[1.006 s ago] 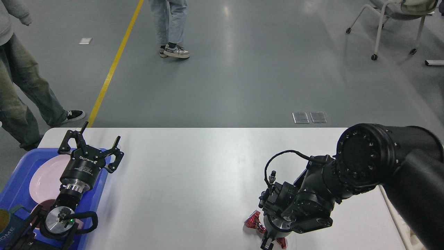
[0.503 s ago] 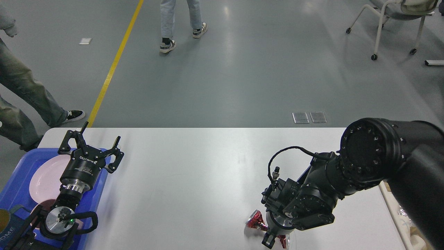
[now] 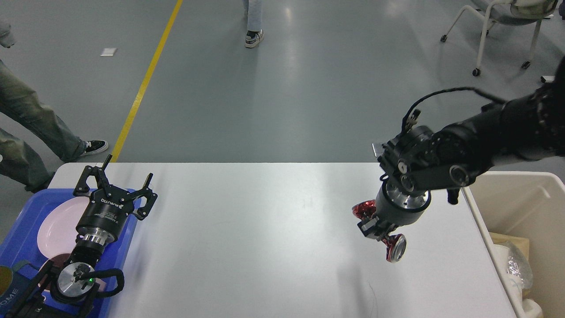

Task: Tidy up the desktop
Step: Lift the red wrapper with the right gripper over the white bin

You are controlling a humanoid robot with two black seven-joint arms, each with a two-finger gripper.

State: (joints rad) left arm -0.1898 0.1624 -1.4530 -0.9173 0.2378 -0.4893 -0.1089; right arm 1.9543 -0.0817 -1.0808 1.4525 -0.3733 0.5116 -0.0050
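Note:
The desktop (image 3: 247,229) is a wide white tabletop filling the lower half of the head view. My right gripper (image 3: 378,232) hangs above its right side, shut on a crushed red can (image 3: 388,243) held clear of the surface; the can's silver end faces down and right. At the left, my left gripper (image 3: 118,183) stands open with nothing between its fingers, above the right edge of the blue tray (image 3: 22,234).
The blue tray at the left holds a pink plate (image 3: 57,225) and a dark mug (image 3: 11,289). A beige bin (image 3: 529,207) with wrappers inside stands off the table's right edge. People's legs and a wheeled chair (image 3: 499,26) are on the floor beyond.
My right arm has lifted the red can off the table's front right and swung it up and to the right toward the bin. The left arm has not moved. People behind walked.

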